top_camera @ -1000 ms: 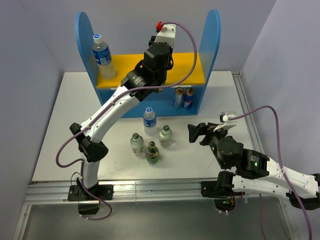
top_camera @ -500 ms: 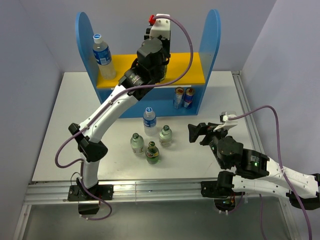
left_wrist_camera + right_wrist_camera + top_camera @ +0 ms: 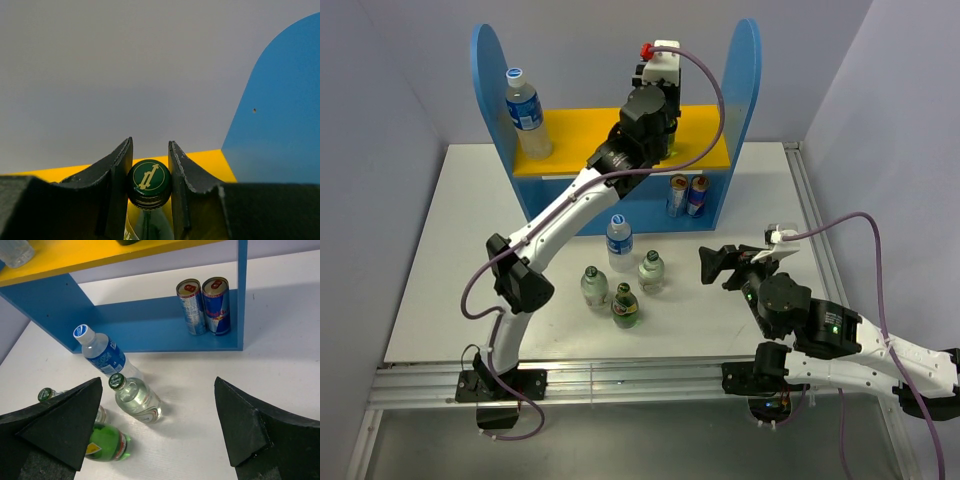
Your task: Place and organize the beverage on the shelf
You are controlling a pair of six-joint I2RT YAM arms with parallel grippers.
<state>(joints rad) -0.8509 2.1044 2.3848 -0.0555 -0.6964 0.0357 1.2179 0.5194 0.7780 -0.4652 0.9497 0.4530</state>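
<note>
Where the white tabletop (image 3: 450,250) meets pale grey walls (image 3: 400,60), the shelf (image 3: 490,60) stands at the far edge, long axis running L–R, open front facing the arm bases. Left claw (image 3: 150,145) is clenched on the neck of a green-capped bottle (image 3: 149,183), upright, over the yellow board (image 3: 700,150). Right claw (image 3: 157,385) hangs released above the tabletop, nr loose bottles (image 3: 618,240).

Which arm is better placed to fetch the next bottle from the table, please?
Right. The right gripper, open and empty, hovers beside the table bottles; the left gripper is shut on a green-capped bottle at the yellow board.
</note>
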